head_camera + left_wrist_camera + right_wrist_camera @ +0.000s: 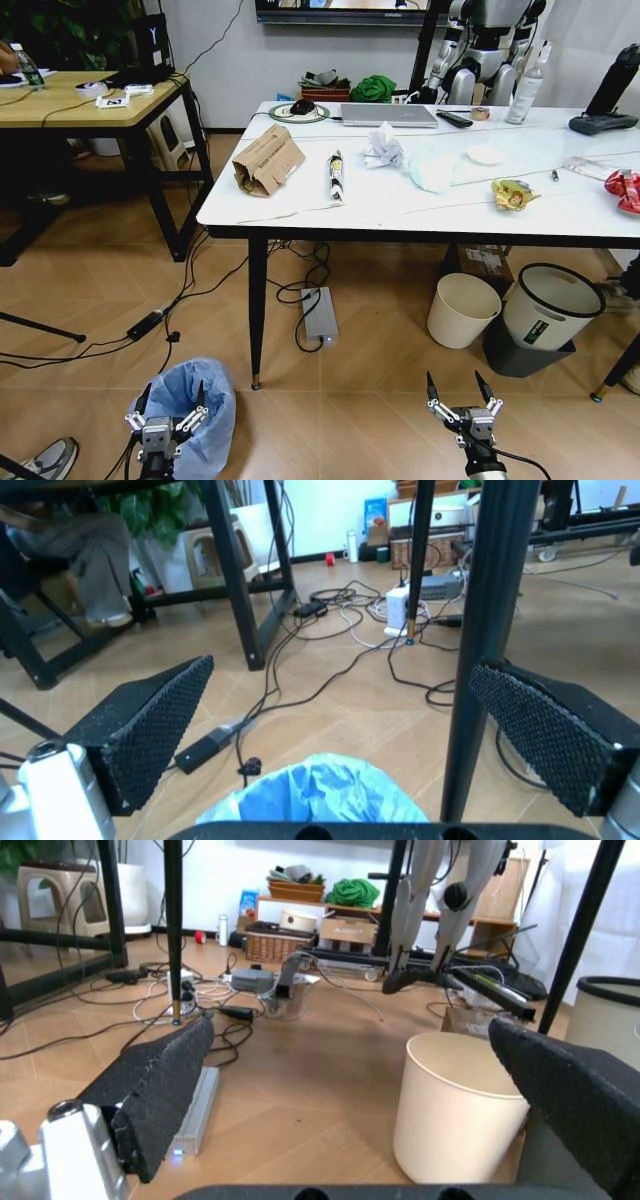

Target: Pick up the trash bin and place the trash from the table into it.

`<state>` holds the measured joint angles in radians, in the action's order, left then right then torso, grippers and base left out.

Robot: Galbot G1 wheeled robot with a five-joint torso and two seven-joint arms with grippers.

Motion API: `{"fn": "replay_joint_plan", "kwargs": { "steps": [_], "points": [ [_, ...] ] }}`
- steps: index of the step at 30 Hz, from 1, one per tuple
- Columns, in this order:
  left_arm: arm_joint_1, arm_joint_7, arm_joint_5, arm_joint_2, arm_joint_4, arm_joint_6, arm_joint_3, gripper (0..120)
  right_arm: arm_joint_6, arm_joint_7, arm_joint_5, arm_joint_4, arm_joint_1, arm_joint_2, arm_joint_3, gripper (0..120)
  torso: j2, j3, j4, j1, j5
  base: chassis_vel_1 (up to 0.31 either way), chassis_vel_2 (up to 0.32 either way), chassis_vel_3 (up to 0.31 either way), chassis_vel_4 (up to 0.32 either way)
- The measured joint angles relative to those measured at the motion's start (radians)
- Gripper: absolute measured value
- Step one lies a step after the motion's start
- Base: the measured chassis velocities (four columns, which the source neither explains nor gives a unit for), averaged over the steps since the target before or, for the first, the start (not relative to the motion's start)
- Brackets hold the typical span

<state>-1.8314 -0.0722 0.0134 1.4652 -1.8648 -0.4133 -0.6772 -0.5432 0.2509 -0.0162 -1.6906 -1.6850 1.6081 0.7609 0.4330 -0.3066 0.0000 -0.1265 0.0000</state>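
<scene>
The blue-bagged trash bin (193, 412) stands on the wood floor by the tabletop's (420, 205) near-left leg, directly under the left gripper (170, 402), whose fingers are spread wide and hold nothing. The right gripper (459, 390), also spread and unladen, hangs low over bare floor. Trash lies scattered on the tabletop: crumpled cardboard (266, 160), white tissues (384, 148), a yellow wrapper (513, 193).

We see the trash bin (196, 412) on floor, front-left of the table (420, 205). Trash (268, 160) lies spread across tabletop; laptop (388, 115) behind it. Two other bins (463, 310) under table's right side, probably touching.
</scene>
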Motion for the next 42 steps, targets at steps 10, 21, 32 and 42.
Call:
{"fn": "replay_joint_plan", "kwargs": {
  "steps": [10,21,32,42],
  "points": [
    [-0.001,0.002,-0.002,0.004,0.005,-0.004,0.002,100,-0.007,0.001,0.001,0.004,-0.001,0.000,0.000,100,-0.039,0.026,0.0000,0.013,0.0000,0.000,0.000,0.000,0.000],
    [-0.001,0.003,-0.005,0.005,0.006,-0.008,0.003,100,-0.011,0.003,0.004,0.005,-0.004,0.000,-0.001,100,-0.087,0.058,0.0000,0.028,0.0000,0.000,0.000,0.000,0.000],
    [-0.001,-0.012,-0.020,0.006,0.002,-0.021,0.003,100,-0.013,0.004,0.006,0.005,-0.005,0.000,-0.003,100,-0.128,0.087,0.0000,0.041,0.0000,0.000,0.000,0.000,0.000],
    [-0.001,-0.012,-0.033,0.001,-0.007,-0.024,0.004,100,-0.014,0.004,0.006,0.009,-0.004,0.000,-0.008,100,-0.134,0.092,0.0000,0.042,0.0000,0.000,0.000,0.000,0.000]
  ]
}}
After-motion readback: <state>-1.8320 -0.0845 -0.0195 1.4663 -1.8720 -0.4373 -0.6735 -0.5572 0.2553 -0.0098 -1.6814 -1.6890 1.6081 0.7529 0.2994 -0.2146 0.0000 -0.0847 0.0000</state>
